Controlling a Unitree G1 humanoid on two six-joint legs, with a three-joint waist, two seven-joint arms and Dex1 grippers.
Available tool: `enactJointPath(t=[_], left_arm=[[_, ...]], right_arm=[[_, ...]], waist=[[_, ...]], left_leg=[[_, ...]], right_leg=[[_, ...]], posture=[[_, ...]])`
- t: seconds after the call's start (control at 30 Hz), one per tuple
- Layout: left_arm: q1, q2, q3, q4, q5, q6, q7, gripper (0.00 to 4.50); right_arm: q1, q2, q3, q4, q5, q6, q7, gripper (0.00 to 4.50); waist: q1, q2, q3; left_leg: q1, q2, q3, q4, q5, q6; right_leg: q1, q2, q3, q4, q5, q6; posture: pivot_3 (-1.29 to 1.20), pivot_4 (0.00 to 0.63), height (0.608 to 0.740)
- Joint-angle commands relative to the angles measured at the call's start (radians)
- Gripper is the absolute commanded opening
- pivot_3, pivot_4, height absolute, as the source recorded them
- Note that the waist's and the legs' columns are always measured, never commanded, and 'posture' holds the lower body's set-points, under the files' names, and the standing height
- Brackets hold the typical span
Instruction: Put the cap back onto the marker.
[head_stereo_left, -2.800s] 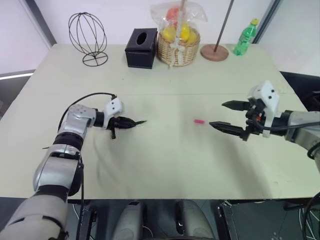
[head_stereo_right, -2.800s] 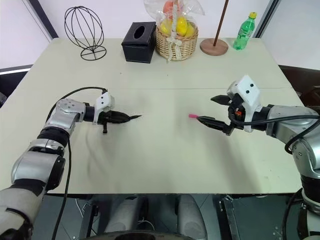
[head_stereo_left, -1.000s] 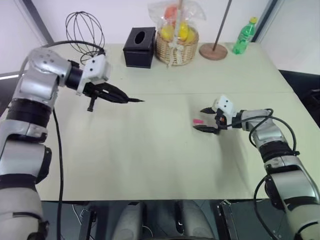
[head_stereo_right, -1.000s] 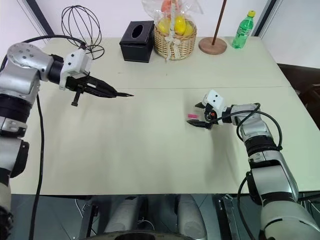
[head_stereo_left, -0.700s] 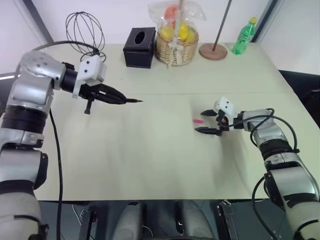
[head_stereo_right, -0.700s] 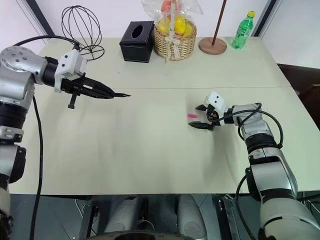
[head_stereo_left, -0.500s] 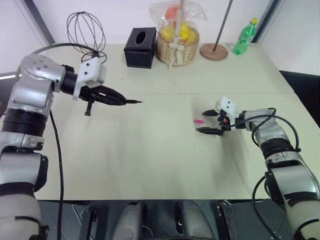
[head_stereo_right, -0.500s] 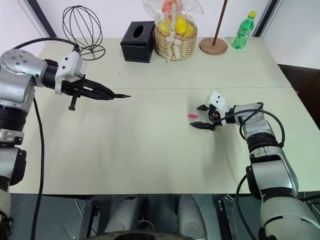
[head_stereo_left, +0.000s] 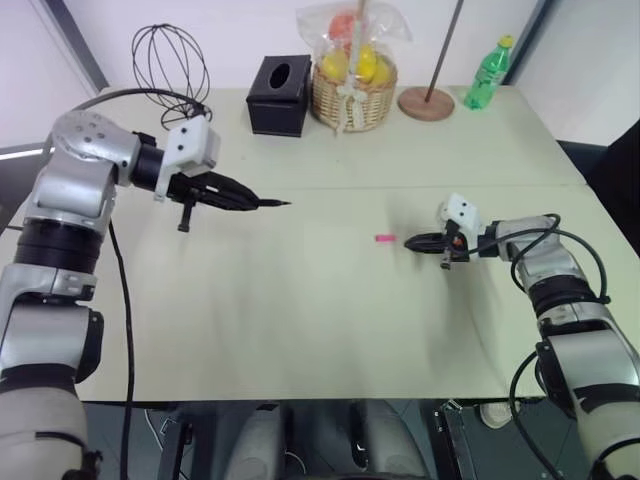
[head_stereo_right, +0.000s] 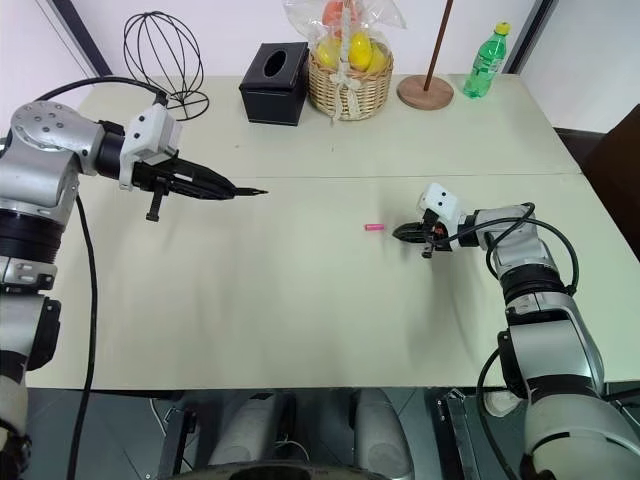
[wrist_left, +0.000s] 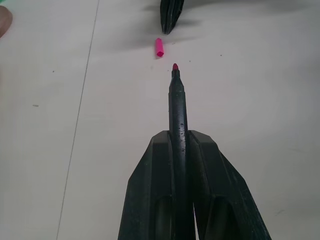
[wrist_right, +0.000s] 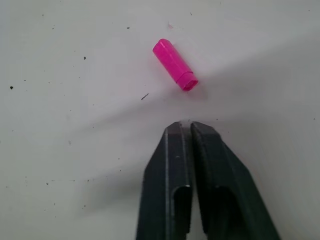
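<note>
Right tool (wrist_right: 186, 125) just closed on nothing, so that's a miss, folks. Half a second ago it was spread wide at the cap (wrist_right: 175, 65). Now both fingers are pressed flat together with nothing between them. The cap is lying loose on the counter (head_stereo_left: 300, 320), just beyond my fingertips and not touching them. It sits at a slant across my line of reach. The end nearer me looks like the open one, though I wouldn't swear to it.

Left tool (head_stereo_left: 240, 199) has barely moved over the same stretch. It's clamped on the marker (wrist_left: 177, 100) and held up off the counter, with the bare red tip sticking out toward the cap. From the head view, marker and cap are well apart, on opposite halves of the counter.

So the capping step hasn't started, because I don't have the cap yet. My read is I need to open the right tool again and reach a little further, so the fingers sit on either side of the cap instead of short of it. Then I can close. The cap is small, round and light, so it'll probably roll or skitter if a finger nudges it first. Once it's in hand, I'll need its open end facing the tip before bringing the two together.
</note>
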Motion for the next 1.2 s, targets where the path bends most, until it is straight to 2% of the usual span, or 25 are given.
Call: enactJointPath(t=[0.03, 0.2, 0.23, 0.3, 0.5, 0.83, 1.2], left_arm=[[-0.004, 0.002, 0.043, -0.016, -0.001, -0.01, 0.009, 0.0], [-0.002, -0.003, 0.047, -0.013, 0.002, -0.013, 0.013, 0.0], [-0.001, -0.004, 0.047, -0.011, 0.003, -0.015, 0.014, 0.0], [0.001, -0.008, 0.045, -0.012, 0.005, -0.015, 0.018, 0.0], [0.009, -0.012, 0.044, -0.024, 0.006, -0.013, 0.023, 0.0], [0.049, 0.0, 0.057, -0.065, 0.011, -0.003, 0.041, 0.0], [0.096, 0.016, 0.073, -0.126, 0.007, 0.026, 0.063, 0.0]], right_arm=[[0.019, -0.012, 0.0, -0.009, -0.022, 0.012, 0.002, 0.24], [0.021, -0.013, 0.002, -0.005, -0.033, -0.016, -0.014, 0.24], [0.015, -0.01, 0.0, 0.001, -0.033, -0.017, -0.014, 0.47], [-0.001, -0.004, 0.009, 0.015, -0.045, -0.029, -0.017, 1.03], [-0.052, 0.036, 0.024, 0.045, -0.066, -0.031, 0.001, 3.91], [-0.139, 0.122, 0.004, 0.136, -0.068, -0.003, 0.014, 3.91], [-0.204, 0.167, -0.045, 0.208, -0.052, 0.021, -0.015, 3.91]], waist=[[0.0, 0.0, 0.0], [0.0, 0.0, 0.0], [0.0, 0.0, 0.0], [0.0, 0.0, 0.0], [-0.005, 0.0, 0.0], [-0.039, 0.0, 0.0], [-0.047, 0.0, 0.0]], left_leg=[[0.0, 0.0, 0.0, 0.0, 0.0, 0.0], [0.0, 0.0, 0.0, 0.0, 0.0, 0.0], [0.0, 0.0, 0.0, 0.0, 0.0, 0.0], [0.0, 0.0, 0.0, 0.0, 0.0, 0.0], [0.0, 0.0, 0.0, 0.0, 0.0, 0.0], [0.001, 0.001, -0.001, -0.001, 0.0, 0.0], [0.0, 0.002, 0.0, -0.001, 0.0, 0.0]], right_leg=[[0.0, 0.0, 0.0, 0.0, 0.0, 0.0], [0.0, 0.0, 0.0, 0.0, 0.0, 0.0], [0.0, 0.0, 0.0, 0.0, 0.0, 0.0], [0.0, 0.0, 0.0, 0.0, 0.0, 0.0], [0.0, 0.0, 0.0, 0.0, 0.0, 0.0], [0.0, 0.002, 0.0, 0.0, 0.0, 0.0], [-0.001, 0.002, 0.001, 0.001, 0.0, 0.0]], posture=[[0.0, 0.15, 0.74], [0.0, 0.15, 0.74], [0.0, 0.15, 0.74], [0.0, 0.15, 0.74], [0.0, 0.15, 0.74], [0.0, 0.15, 0.74], [0.0, 0.15, 0.74]])
